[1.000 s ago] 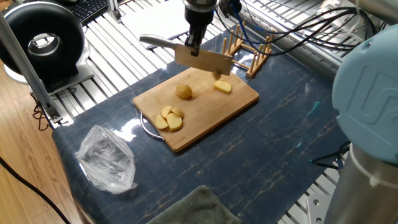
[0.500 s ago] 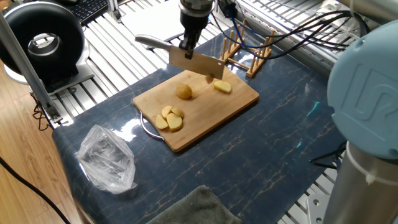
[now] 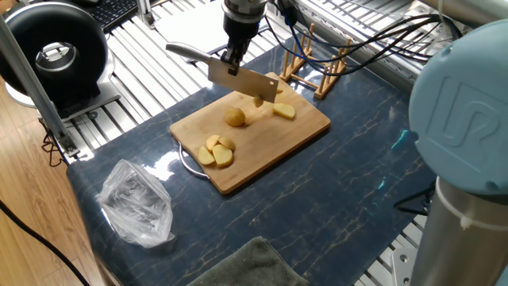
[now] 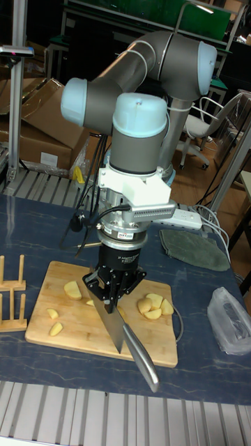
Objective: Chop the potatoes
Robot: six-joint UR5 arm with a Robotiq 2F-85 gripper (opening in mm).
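Partly knife-hidden (image 3: 243, 80) potatoes (image 3: 235, 117)

Several potato pieces (image 3: 235, 117), one knife (image 3: 238, 78)

The cutting board (image 3: 262, 147) is pale bamboo, smooth and matt, and the rack (image 3: 317, 67) behind it is bare light wood. The knife (image 3: 242, 79) has a bright metal blade. The tabletop (image 3: 357, 191) wears a glossy dark blue marbled sheet that throws back glare. The potatoes (image 3: 217, 151) look moist and smooth. A crinkled clear plastic bag (image 3: 136, 202) shines beside a matt grey-green cloth (image 3: 250, 266)
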